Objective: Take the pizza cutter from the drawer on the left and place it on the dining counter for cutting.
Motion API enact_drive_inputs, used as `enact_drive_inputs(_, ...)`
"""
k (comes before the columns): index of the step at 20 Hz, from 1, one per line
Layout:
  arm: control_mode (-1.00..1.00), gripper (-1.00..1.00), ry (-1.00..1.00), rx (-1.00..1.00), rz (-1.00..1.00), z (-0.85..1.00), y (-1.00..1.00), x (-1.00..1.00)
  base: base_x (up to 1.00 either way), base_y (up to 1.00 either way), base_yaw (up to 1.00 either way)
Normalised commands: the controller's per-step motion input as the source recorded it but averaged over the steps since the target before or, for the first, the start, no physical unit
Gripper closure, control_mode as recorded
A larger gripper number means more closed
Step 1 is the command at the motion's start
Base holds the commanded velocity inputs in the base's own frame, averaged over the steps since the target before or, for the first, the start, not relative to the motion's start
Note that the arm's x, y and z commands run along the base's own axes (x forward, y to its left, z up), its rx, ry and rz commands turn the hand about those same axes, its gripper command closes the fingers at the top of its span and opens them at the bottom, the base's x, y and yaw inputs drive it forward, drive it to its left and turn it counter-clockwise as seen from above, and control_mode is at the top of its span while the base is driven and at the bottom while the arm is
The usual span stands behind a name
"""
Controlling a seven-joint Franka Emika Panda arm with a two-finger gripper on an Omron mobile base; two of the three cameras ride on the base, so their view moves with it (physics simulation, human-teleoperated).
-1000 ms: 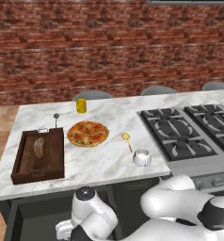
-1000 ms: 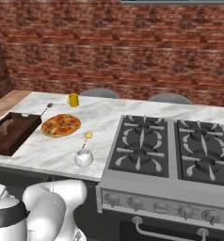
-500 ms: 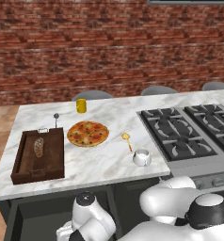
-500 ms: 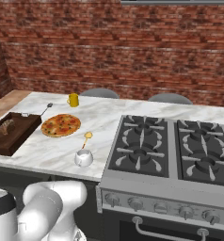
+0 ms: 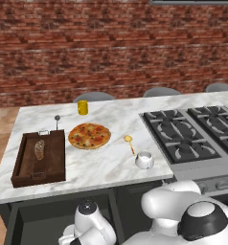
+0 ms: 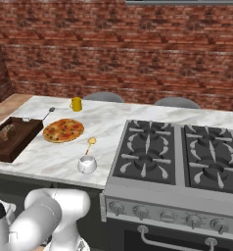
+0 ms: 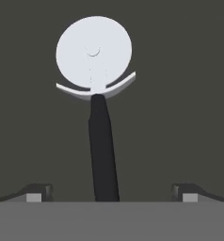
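One slab, largest thing: dining counter (image 5: 101, 165), white marble with grey veins over dark cabinets; its near strip between the tray and the cup lies bare, which I judge the likeliest place to set the cutter down.
Cooktop (image 6: 179, 157): black gas burners filling the right end of the counter, apart from the work.
Drawer (image 5: 37, 222): pulled out below the counter's left end, dark inside; standing open is what lets the arm reach down into it.
Arm: bent low in front of the cabinets, hand down in the open drawer.
Tray (image 5: 39, 158): brown wood at the counter's left end, a small loaf-like thing lying in it.
Pizza (image 5: 89, 135): just right of the tray, whole and uncut, so the cutter is wanted near it.
Cup (image 5: 144, 160): white, near the front edge, right of the pizza.
Yellow mug (image 5: 82, 107): behind the pizza, toward the far edge.
Spatula (image 5: 130, 143): yellow head, wooden handle, between pizza and cup.
Grey utensil (image 5: 57, 120): thin, round-headed, behind the tray.
Pizza cutter (image 7: 99, 108): flat on the drawer floor, pale wheel away from the hand, black handle pointing back between the fingers.
Gripper (image 7: 111, 194): fingers spread wide, one on each side of the handle, not touching it and holding nothing.
Judgement: the hand is lined up so that closing would pinch the handle; grasping and lifting are not yet done.
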Motion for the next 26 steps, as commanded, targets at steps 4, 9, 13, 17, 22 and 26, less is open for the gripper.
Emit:
enact_drive_inputs(4,-1.0,-1.0,0.01,0.0,0.0,-0.23,0.07,0.0,0.0,0.0,0.0)
enact_drive_inputs(9,-1.0,-1.0,0.0,0.0,0.0,-0.18,0.13,0.0,0.0,0.0,0.0)
enact_drive_inputs(13,-1.0,-1.0,0.0,0.0,0.0,-0.16,0.1,0.0,0.0,0.0,0.0)
enact_drive_inputs(17,-1.0,-1.0,0.0,0.0,0.0,-0.14,0.05,0.0,0.0,0.0,0.0)
enact_drive_inputs(22,-1.0,-1.0,0.0,0.0,0.0,-0.14,0.01,0.01,0.0,0.0,0.0)
enact_drive_inputs(26,-1.0,-1.0,0.0,0.0,0.0,-0.16,0.0,0.0,0.0,0.0,0.0)
